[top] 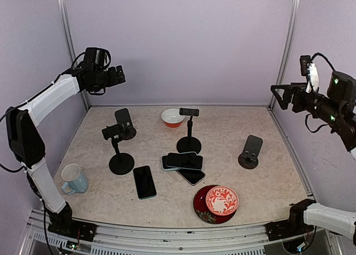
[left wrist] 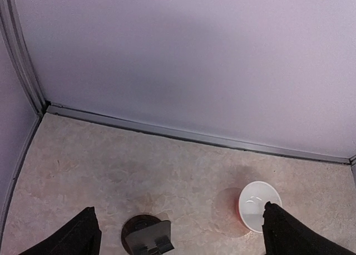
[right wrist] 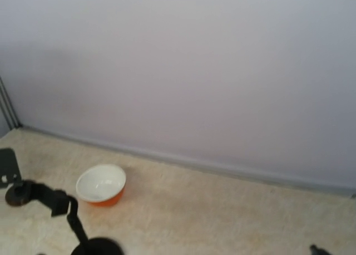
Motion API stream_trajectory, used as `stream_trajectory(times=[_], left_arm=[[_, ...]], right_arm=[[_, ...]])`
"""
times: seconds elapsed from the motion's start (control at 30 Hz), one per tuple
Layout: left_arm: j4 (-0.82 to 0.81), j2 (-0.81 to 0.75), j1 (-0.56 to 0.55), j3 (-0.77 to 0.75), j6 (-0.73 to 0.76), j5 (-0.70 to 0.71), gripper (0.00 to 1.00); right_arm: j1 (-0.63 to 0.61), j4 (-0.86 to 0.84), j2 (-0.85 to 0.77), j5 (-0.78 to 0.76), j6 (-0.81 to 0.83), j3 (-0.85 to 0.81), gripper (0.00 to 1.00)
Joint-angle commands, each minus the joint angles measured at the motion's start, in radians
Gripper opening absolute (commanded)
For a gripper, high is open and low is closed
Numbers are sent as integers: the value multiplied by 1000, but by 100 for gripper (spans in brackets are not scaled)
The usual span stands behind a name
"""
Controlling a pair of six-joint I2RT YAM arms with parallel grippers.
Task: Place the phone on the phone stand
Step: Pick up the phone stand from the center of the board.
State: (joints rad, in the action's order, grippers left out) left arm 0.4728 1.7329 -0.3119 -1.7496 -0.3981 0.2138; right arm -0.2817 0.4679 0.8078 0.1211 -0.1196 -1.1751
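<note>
Four dark phones lie mid-table: a single phone (top: 144, 182) and an overlapping pile of three (top: 183, 161). There are two clamp-type phone stands, one at the left (top: 119, 149) and one in the middle (top: 189, 131). Two flat-backed stands are also here, one at the back left (top: 125, 123) and one at the right (top: 251, 152). My left gripper (top: 119, 75) hangs high over the back-left corner. In the left wrist view it (left wrist: 179, 210) is open and empty above the back-left stand (left wrist: 147, 236). My right gripper (top: 278, 93) hovers high at the right, open and holding nothing. Its fingers barely show in the right wrist view.
An orange bowl (top: 173, 117) sits at the back centre, also seen as the bowl (left wrist: 256, 206) and the bowl (right wrist: 100, 184). A pale blue mug (top: 73, 179) stands near the front left. A red patterned bowl on a dark plate (top: 217, 202) sits at the front centre. Walls enclose three sides.
</note>
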Motion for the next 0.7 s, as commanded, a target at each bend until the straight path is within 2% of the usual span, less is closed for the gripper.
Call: stream_trajectory(times=[0.0, 0.17, 0.67], left_arm=[[35, 63, 54, 6, -34, -7, 99], [55, 137, 103, 4, -60, -53, 99], [53, 317, 89, -40, -138, -60, 99]], right_arm=[[-16, 6, -1, 34, -30, 38, 100], [-17, 12, -5, 31, -38, 56, 100], [-17, 14, -56, -2, -45, 139, 100]])
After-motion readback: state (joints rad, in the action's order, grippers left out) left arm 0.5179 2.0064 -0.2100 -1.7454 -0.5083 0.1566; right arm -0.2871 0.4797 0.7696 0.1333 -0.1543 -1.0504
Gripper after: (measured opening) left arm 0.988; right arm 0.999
